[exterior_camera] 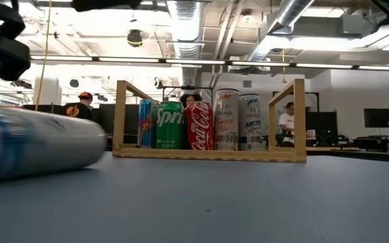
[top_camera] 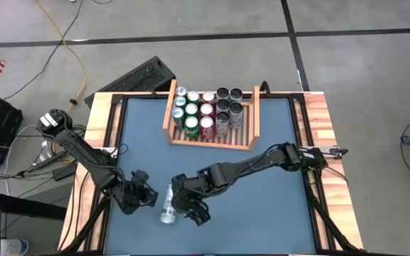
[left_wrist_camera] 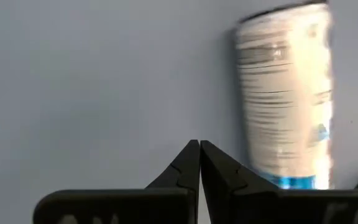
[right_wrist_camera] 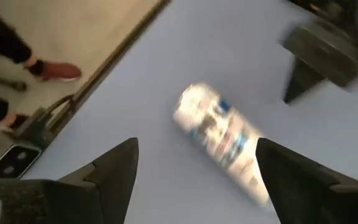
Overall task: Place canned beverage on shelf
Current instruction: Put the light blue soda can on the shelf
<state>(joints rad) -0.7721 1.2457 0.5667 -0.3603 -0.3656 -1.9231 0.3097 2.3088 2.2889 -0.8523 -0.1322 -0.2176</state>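
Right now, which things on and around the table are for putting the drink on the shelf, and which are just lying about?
For the job:
- white can lying on its side on the blue mat
- wooden shelf, already holding rows of cans
- right gripper, jaws open beside the can
- left gripper, jaws shut, other side of the can

Just lying about:
- black box-like case behind the table
- yellow cable on the floor

Blue-topped table [top_camera: 262,206] w/ wood edging; black box-like case and yellow cable [top_camera: 72,53] on floor behind; person's red shoe [right_wrist_camera: 59,71] nearby.
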